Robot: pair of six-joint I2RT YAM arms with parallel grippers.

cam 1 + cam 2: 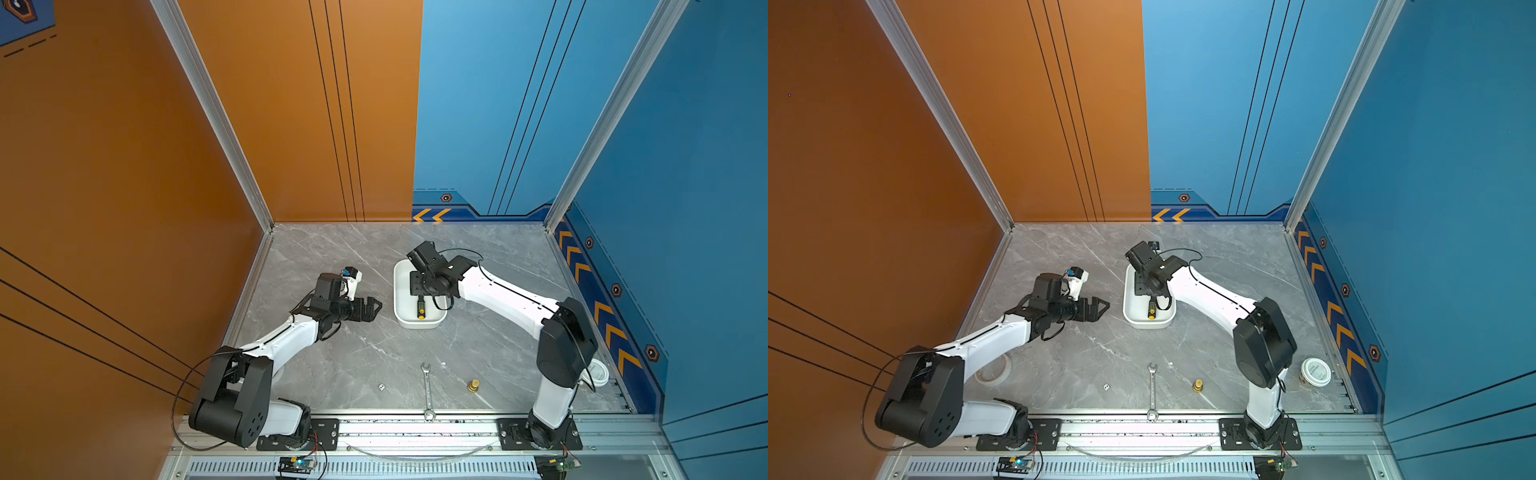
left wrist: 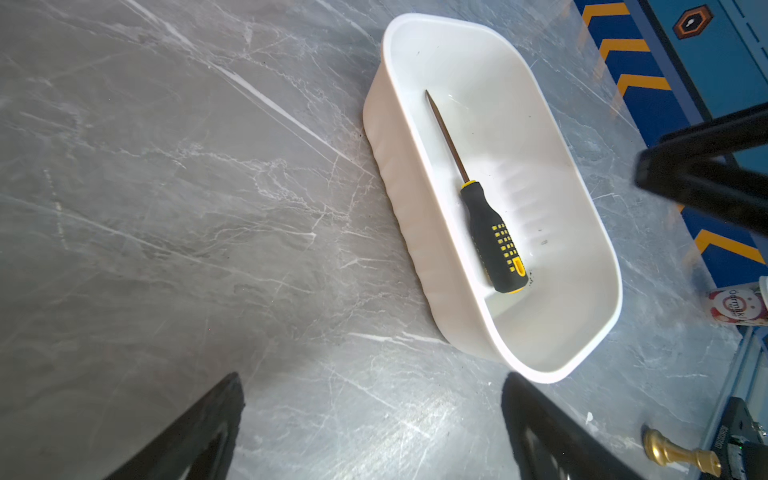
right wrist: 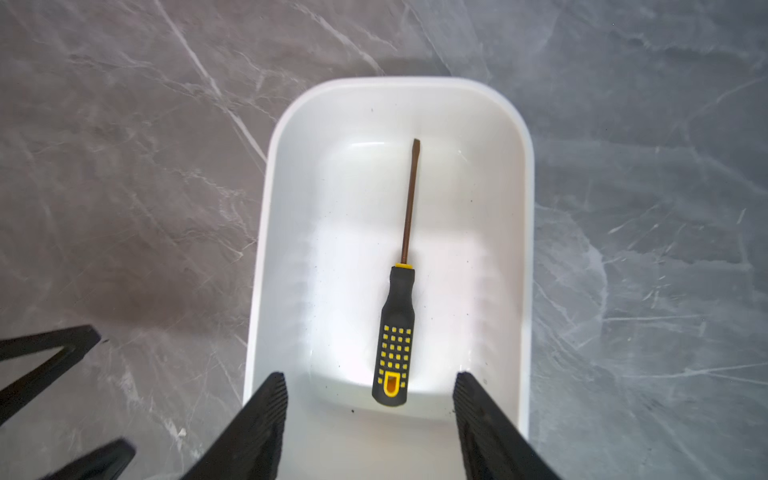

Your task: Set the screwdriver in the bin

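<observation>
Inside the one bin (image 3: 286, 216) lies one screwdriver (image 3: 400, 291), flat

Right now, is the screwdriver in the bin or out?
In. The screwdriver lies flat on the floor of the bin, wholly within its walls; the open right gripper holds nothing.

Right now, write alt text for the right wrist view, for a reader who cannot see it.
A black-and-yellow screwdriver lies flat inside a white bin, its tip pointing away from the camera. The right pincer hangs open over the handle end, gripping nothing. Grey marble table surrounds the bin.
</observation>
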